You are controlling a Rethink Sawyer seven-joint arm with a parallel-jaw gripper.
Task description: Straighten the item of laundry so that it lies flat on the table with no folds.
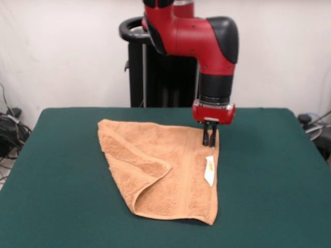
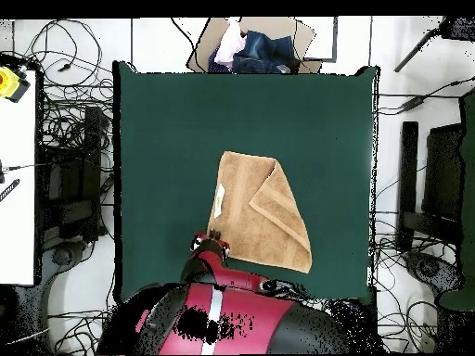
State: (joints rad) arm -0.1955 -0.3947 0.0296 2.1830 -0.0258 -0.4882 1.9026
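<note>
The item of laundry (image 1: 170,170) (image 2: 250,209), an orange-tan towel, lies near the middle of the green table (image 1: 269,170) (image 2: 167,130). One side is folded over itself as a triangular flap (image 1: 132,155) (image 2: 281,211). Its white tag (image 1: 209,170) (image 2: 219,197) shows near the opposite edge. My gripper (image 1: 209,140) (image 2: 215,237) stands upright at the towel's corner nearest the robot, on the tag's side. The fingertips reach the cloth there and sit close together. The towel rests on the table, not lifted.
A cardboard box with blue and white cloth (image 2: 255,46) sits beyond the table's far edge in the overhead view. Cables (image 2: 70,120) and black equipment (image 2: 436,176) line both sides. A white bench with a yellow object (image 2: 9,82) is at the left.
</note>
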